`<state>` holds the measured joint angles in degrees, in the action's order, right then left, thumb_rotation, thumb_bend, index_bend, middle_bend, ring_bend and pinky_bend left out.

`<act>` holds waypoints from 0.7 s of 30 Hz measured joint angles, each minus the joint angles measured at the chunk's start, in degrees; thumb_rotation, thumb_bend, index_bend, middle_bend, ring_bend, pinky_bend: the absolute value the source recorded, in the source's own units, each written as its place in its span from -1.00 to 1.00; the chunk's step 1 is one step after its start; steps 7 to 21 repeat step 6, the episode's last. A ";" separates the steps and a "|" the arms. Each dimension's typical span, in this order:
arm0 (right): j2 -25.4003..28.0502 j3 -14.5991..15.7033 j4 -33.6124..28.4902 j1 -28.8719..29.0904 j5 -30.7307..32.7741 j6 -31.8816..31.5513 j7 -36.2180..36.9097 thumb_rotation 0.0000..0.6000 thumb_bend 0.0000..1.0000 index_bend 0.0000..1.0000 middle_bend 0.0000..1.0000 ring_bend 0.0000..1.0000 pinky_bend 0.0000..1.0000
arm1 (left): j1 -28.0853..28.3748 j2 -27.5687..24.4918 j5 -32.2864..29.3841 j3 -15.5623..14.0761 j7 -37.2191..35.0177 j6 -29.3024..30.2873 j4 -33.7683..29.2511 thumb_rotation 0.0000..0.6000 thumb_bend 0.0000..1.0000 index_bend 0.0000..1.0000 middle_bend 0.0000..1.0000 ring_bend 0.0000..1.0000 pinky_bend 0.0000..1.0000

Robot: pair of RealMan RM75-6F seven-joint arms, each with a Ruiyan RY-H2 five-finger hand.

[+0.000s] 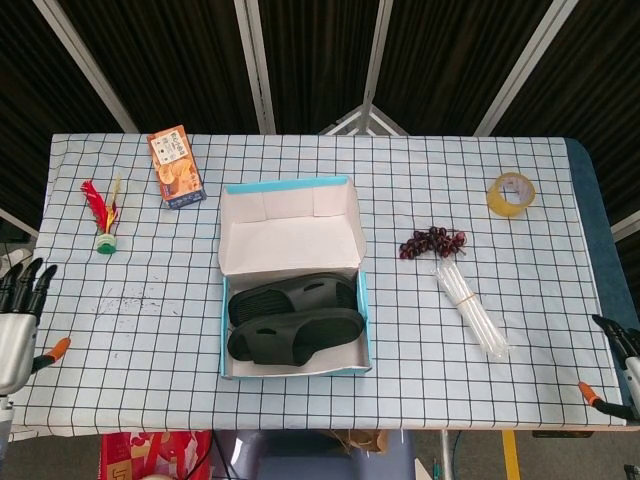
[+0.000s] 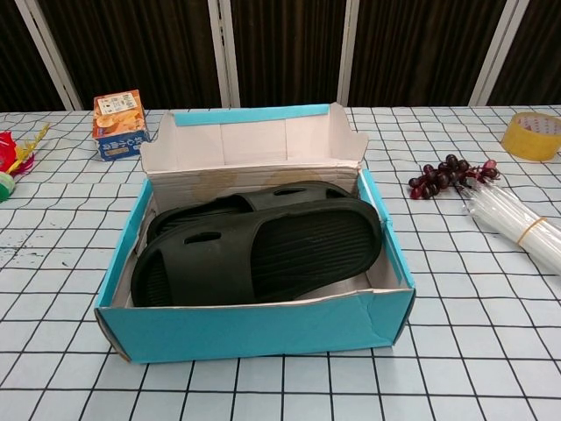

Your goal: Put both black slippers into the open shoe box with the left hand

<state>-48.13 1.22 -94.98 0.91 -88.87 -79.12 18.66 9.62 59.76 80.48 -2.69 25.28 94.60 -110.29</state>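
The black slippers (image 2: pixel 263 254) look like matt rubber with ribbed soles. The shoe box (image 2: pixel 263 329) is smooth turquoise cardboard, pale and scuffed inside. A checked cloth (image 1: pixel 480 400) covers the table. The tape roll (image 1: pixel 511 194) looks glossy.

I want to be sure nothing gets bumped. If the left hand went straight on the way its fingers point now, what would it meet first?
Probably nothing: the left hand sits at the table's left edge with its fingers pointing up the frame. The shuttlecock lies to the right of that line, though depth is unclear.
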 measured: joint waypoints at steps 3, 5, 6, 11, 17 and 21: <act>-0.76 -0.05 0.80 -0.27 -1.63 -2.40 -0.70 1.00 -0.39 -0.87 -0.77 -0.63 -0.82 | -0.72 0.12 -3.69 1.01 -5.59 -1.70 2.36 1.00 -0.63 -0.95 -1.00 -1.00 -0.74; -1.30 -0.19 1.24 -0.48 -2.35 -3.84 -1.12 1.00 -0.39 -0.87 -0.77 -0.63 -0.82 | -1.21 0.46 -4.47 1.99 -9.02 -1.92 4.56 1.00 -0.63 -0.95 -1.00 -1.00 -0.75; -1.57 -0.25 1.44 -0.56 -2.60 -4.33 -1.33 1.00 -0.39 -0.87 -0.77 -0.63 -0.82 | -1.46 0.73 -4.41 2.44 -10.10 -1.72 5.61 1.00 -0.63 -0.95 -1.00 -1.00 -0.76; -1.57 -0.25 1.44 -0.56 -2.60 -4.33 -1.33 1.00 -0.39 -0.87 -0.77 -0.63 -0.82 | -1.46 0.73 -4.41 2.44 -10.10 -1.72 5.61 1.00 -0.63 -0.95 -1.00 -1.00 -0.76; -1.57 -0.25 1.44 -0.56 -2.60 -4.33 -1.33 1.00 -0.39 -0.87 -0.77 -0.63 -0.82 | -1.46 0.73 -4.41 2.44 -10.10 -1.72 5.61 1.00 -0.63 -0.95 -1.00 -1.00 -0.76; -1.57 -0.25 1.44 -0.56 -2.60 -4.33 -1.33 1.00 -0.39 -0.87 -0.77 -0.63 -0.82 | -1.46 0.73 -4.41 2.44 -10.10 -1.72 5.61 1.00 -0.63 -0.95 -1.00 -1.00 -0.76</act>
